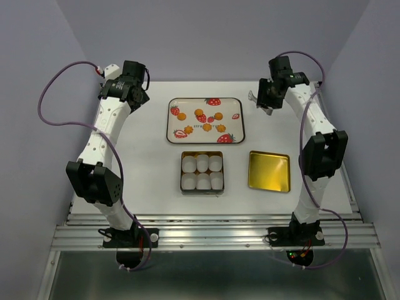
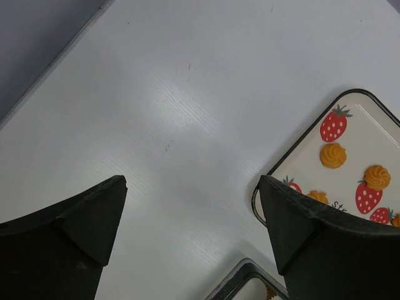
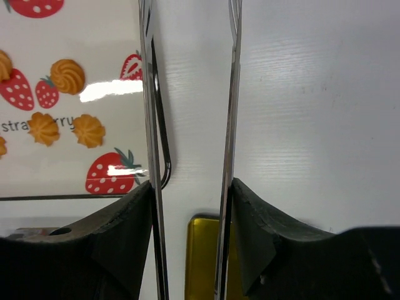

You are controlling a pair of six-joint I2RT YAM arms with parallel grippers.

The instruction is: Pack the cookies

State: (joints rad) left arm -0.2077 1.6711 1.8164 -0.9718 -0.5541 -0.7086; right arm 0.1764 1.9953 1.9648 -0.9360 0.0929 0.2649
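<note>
Several small orange-yellow cookies (image 1: 199, 113) lie on a strawberry-printed tray (image 1: 234, 103) at the back middle of the table; some also show in the left wrist view (image 2: 333, 155) and the right wrist view (image 3: 67, 75). My right gripper (image 1: 265, 100) hovers just right of the tray, its fingers (image 3: 125, 219) pressed on the two thin blades of metal tongs (image 3: 233, 94), with nothing between the blades. My left gripper (image 2: 190, 187) hangs wide open over bare table left of the tray, holding nothing.
A square tin (image 1: 201, 154) holding several white fluted paper cups (image 1: 202, 164) sits in front of the tray. Its gold lid (image 1: 269, 170) lies to the right, inside up. Grey walls close in the table on three sides.
</note>
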